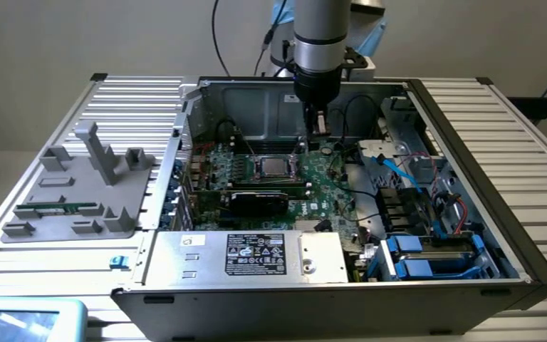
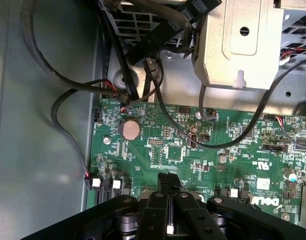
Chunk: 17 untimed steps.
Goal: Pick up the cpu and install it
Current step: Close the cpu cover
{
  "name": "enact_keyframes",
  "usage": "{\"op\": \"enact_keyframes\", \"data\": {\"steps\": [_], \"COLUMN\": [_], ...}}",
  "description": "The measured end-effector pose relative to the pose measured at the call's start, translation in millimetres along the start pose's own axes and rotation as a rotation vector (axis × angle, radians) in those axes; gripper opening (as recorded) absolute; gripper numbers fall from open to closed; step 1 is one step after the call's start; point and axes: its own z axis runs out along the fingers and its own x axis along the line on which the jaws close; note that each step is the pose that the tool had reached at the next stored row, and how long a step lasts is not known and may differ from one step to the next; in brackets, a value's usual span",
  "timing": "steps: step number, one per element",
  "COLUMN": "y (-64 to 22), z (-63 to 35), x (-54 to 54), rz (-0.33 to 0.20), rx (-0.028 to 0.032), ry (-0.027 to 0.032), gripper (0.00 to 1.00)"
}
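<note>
In the exterior view I see the cpu [image 1: 273,168] sitting in the socket [image 1: 253,158], with my pincer [image 1: 320,128] closed above the motherboard [image 1: 335,196], just beyond the socket toward that view's right. In the wrist view the pincer [image 2: 168,181] has its tips pressed together over the motherboard [image 2: 218,155].

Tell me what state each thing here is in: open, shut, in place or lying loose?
Black robot claw: shut, holding nothing, above the green circuit board.
Small square silver cpu: lying in the metal-framed socket, not gripped.
Grey metal computer case: side open, insides showing.
Long green memory stick: lying in the grey plastic tray, outside the case.
</note>
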Motion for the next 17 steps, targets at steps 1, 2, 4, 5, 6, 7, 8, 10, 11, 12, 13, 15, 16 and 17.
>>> {"op": "enact_keyframes", "data": {"steps": [1,2,4,5,6,7,8,10,11,12,13,15,16,17], "y": [-0.2,-0.4,-1.1,-2.0,-3.1,-4.4,-6.1,-9.5,-11.5,-13.8,-15.8,-19.9,-21.9,-23.8], "z": [-0.9,-1.7,-3.1,-3.3,-3.4,-3.5,-3.6,-3.9,-4.1,-4.3,-4.5,-4.8,-5.0,-5.1], "x": [0.4,0.7,1.1,1.2,1.4,1.5,1.7,2.3,2.7,3.3,3.8,5.1,5.9,6.5], "rz": [0.000,0.000,-0.001,-0.001,-0.002,-0.002,-0.002,-0.003,-0.003,-0.004,-0.004,-0.005,-0.005,-0.005], "rx": [0.0000,0.0001,0.0007,0.0011,0.0014,0.0016,0.0019,0.0024,0.0028,0.0032,0.0035,0.0035,0.0030,0.0024], "ry": [-0.0011,-0.0034,-0.0125,-0.0173,-0.0216,-0.0255,-0.0293,-0.0378,-0.0430,-0.0483,-0.0529,-0.0614,-0.0652,-0.0685], "gripper": [0.09,0.09,0.09,0.09,0.09,0.09,0.09,0.09,0.09,0.09,0.09,0.09,0.09,0.09]}}
